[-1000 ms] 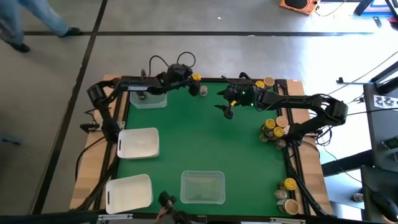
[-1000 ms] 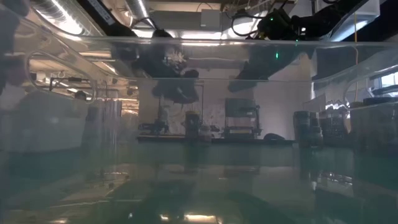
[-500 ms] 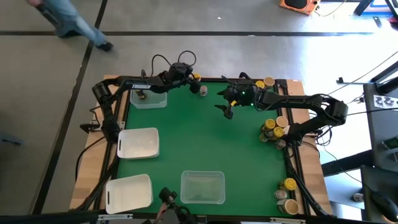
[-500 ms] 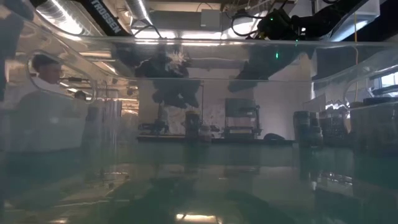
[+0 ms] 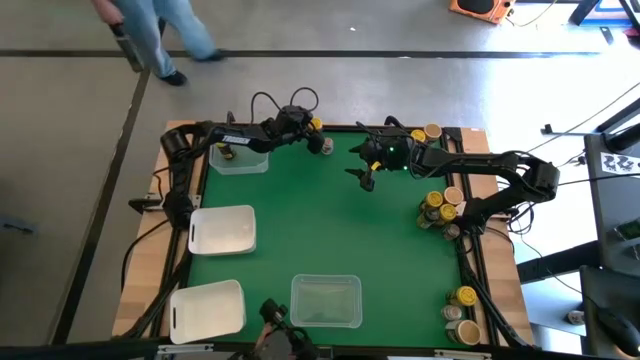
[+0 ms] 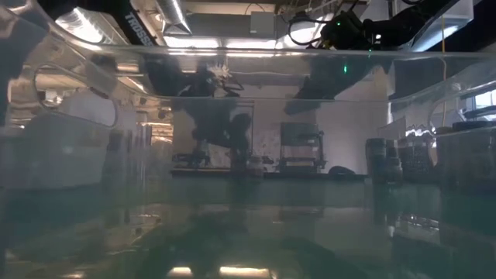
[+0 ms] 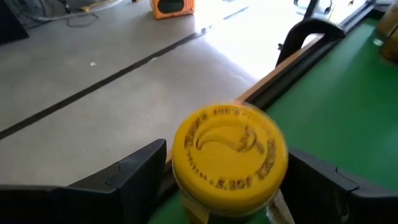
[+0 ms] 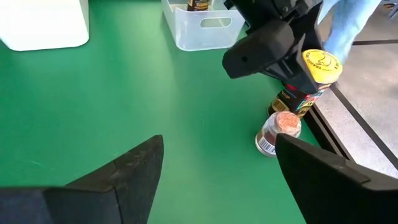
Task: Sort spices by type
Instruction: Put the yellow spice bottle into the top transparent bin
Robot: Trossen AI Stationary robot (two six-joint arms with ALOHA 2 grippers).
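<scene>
Now | yellow-lidded jar (image 7: 229, 155) between left gripper (image 7: 227, 180) fingers, not yet held | right gripper (image 8: 217, 180) fingers wide, empty

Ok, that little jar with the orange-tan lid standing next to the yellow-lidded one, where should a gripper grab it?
Take the orange-tan-lidded jar across its round body, coming down from above. It stands upright on the green mat, so the lid faces up. The yellow-lidded jar and the left gripper stand close behind it, so finger room is probably tight on that side.
</scene>
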